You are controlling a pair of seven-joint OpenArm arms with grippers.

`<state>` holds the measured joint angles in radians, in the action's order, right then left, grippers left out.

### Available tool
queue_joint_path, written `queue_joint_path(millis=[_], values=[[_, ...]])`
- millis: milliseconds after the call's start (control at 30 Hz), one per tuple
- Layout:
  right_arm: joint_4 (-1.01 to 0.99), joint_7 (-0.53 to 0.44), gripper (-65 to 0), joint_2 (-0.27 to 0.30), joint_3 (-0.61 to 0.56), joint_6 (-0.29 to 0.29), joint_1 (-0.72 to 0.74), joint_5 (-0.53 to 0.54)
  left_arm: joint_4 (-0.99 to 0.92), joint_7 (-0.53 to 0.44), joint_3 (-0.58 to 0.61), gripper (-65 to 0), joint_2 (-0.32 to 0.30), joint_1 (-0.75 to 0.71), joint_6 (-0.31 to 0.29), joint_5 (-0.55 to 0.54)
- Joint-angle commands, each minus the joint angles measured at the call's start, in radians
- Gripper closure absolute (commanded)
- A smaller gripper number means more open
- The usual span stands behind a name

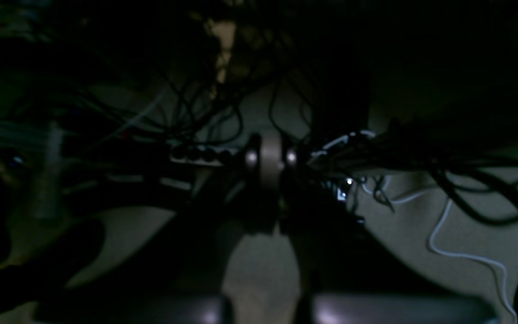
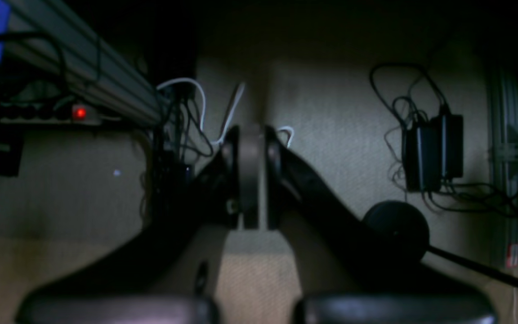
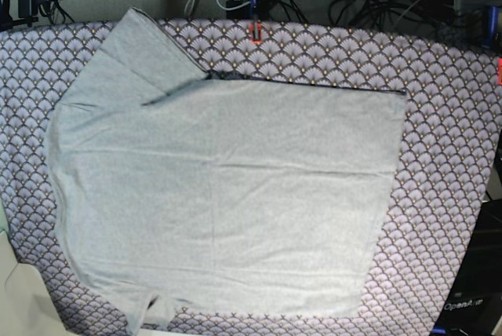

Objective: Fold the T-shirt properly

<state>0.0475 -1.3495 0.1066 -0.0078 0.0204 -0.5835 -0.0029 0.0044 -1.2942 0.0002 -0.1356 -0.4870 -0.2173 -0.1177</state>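
Two grippers show only in their own wrist views, and neither appears over the table in the base view. The left gripper (image 1: 271, 157) has its jaws pressed together with nothing between them; behind it lies a dim tangle of dark cables (image 1: 223, 112) and one white cable (image 1: 448, 243) trailing across a pale floor. The right gripper (image 2: 251, 175) is likewise closed on nothing — its pads meet in front of a pale floor (image 2: 331, 126), with a power strip (image 2: 38, 114) glowing red at the left and a black power adapter (image 2: 432, 155) at the right.

On the table, the T-shirt (image 3: 227, 195) lies flat on the purple scallop-patterned cloth (image 3: 447, 155) and covers most of it. One sleeve (image 3: 149, 53) reaches toward the far left corner, and a thin dark line runs along the garment's far edge. Its right edge is straight — a clean line from far to near — while the left edge curves. Faint creases cross the fabric. A small flap of grey sticks out at the near left edge.
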Motion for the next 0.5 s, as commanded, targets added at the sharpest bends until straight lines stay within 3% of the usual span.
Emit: queue_joint_path(millis=[0,100,233,367,467], values=[[0.03,-0.031,0.0,0.009,0.001,-0.012,-0.045,0.004,-0.001,-0.023,0.001,0.0,-0.006,-0.049,-0.004,-0.006],[0.18,-0.029,0.0,0.012,0.009,-0.012,-0.126,0.004,0.029,-0.02,-0.001,0.0,-0.006,-0.089,-0.004,-0.006],[0.434,-0.028,0.0,0.02,0.052,-0.012,-0.266,0.008,0.213,-0.018,-0.001,0.0,-0.006,-0.212,-0.003,-0.006],[0.716,0.014,0.0,0.018,0.114,-0.012,-0.407,0.008,0.632,-0.002,-0.001,0.0,-0.011,-0.447,-0.001,-0.072],[0.951,0.095,0.0,-0.008,0.167,-0.012,-0.505,0.005,1.055,0.147,-0.001,0.0,-0.074,-0.645,0.008,-0.139]])
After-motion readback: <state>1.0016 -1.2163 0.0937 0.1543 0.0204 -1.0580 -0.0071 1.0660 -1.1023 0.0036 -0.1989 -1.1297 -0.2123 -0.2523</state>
